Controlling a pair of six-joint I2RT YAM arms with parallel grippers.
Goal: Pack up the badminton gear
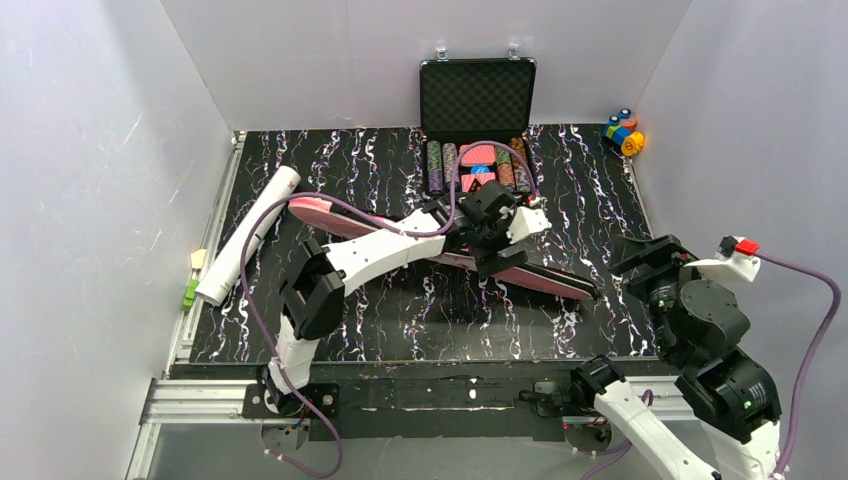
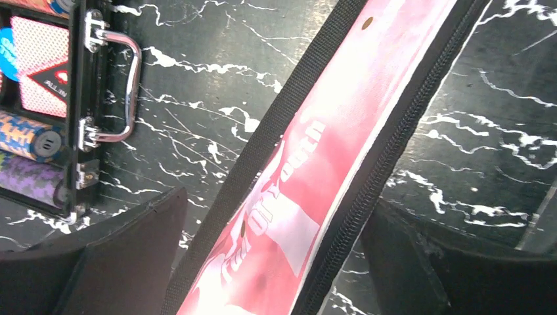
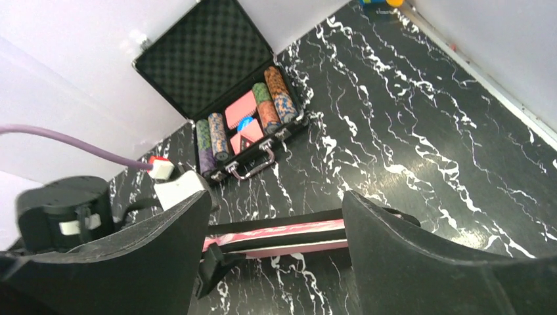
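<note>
The badminton gear in view is a long pink bag (image 1: 545, 278) with black zip edging, lying diagonally across the marbled table, and a white tube (image 1: 248, 238) at the left edge. My left gripper (image 1: 492, 255) hovers over the bag's middle. In the left wrist view its jaws stand wide open on either side of the pink bag (image 2: 328, 151), and the left gripper (image 2: 282, 262) grips nothing. My right gripper (image 1: 640, 262) is near the bag's right end and is open. In the right wrist view the bag's narrow end (image 3: 282, 236) lies beyond the right gripper (image 3: 276, 262).
An open black case of poker chips (image 1: 478, 130) stands at the back centre, close behind the left gripper; its handle (image 2: 121, 85) shows in the left wrist view. Small colourful toy blocks (image 1: 625, 132) sit at the back right corner. White walls enclose the table on three sides.
</note>
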